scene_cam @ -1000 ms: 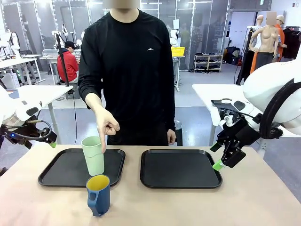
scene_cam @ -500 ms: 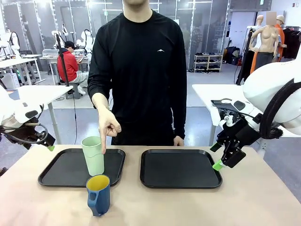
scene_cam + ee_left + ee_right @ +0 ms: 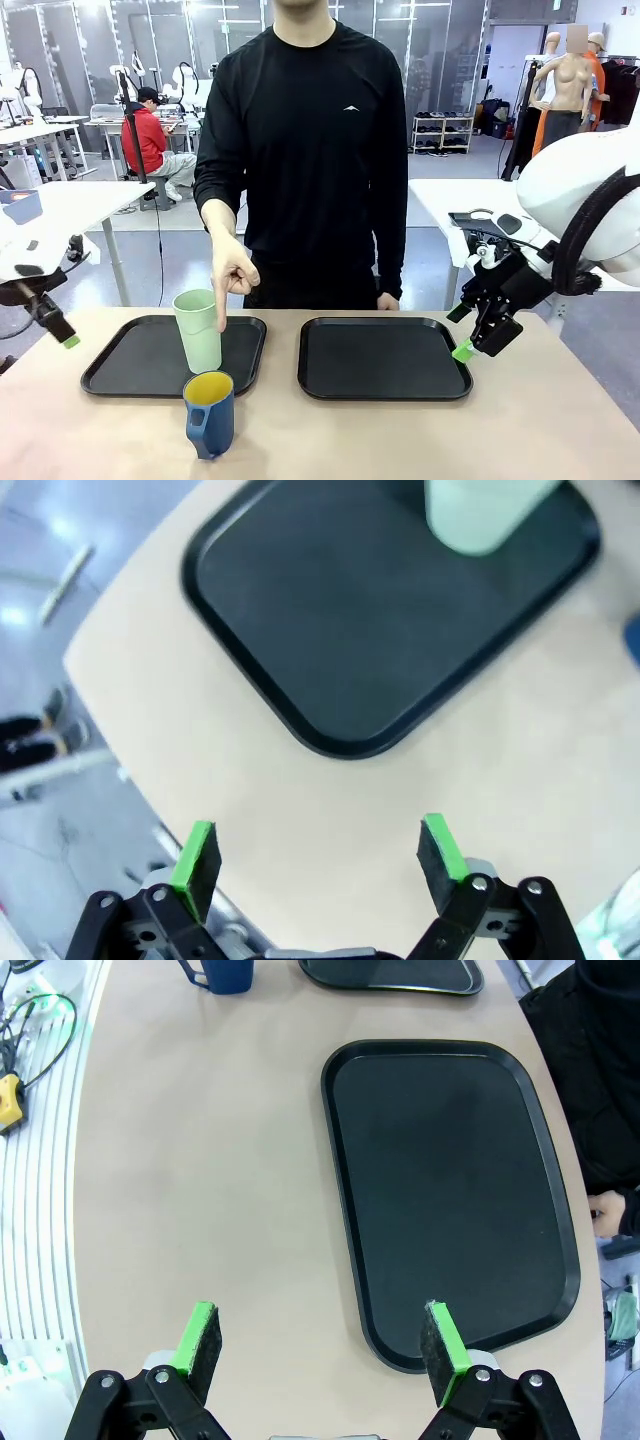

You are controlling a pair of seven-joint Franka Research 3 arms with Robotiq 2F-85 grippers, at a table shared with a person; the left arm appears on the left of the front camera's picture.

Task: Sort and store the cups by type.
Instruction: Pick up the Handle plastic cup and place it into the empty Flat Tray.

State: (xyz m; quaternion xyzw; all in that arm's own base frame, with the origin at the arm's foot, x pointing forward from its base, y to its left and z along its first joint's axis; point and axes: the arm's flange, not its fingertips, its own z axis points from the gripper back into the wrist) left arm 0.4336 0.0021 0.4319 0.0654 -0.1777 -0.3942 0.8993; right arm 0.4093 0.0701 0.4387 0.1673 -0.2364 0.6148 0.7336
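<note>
Finds left gripper [image 3: 320, 855] swung down and outward to the table's [image 3: 400, 440] left edge, fingers wide, empty; right gripper [image 3: 322, 1345] unmoved, wide too. Shows hand [image 3: 230, 275] pointing down at tumbler [image 3: 199, 330] on left tray [image 3: 110, 375], mug [image 3: 209, 412] on table just in front. Suggests no grasp started yet.

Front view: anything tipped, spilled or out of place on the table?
Nothing is tipped, spilled or damaged. The mint tumbler stands upright on the left tray, with the person's hand pointing down at it. The one thing off a tray is the blue mug, upright on the bare table just in front of that tray.
</note>
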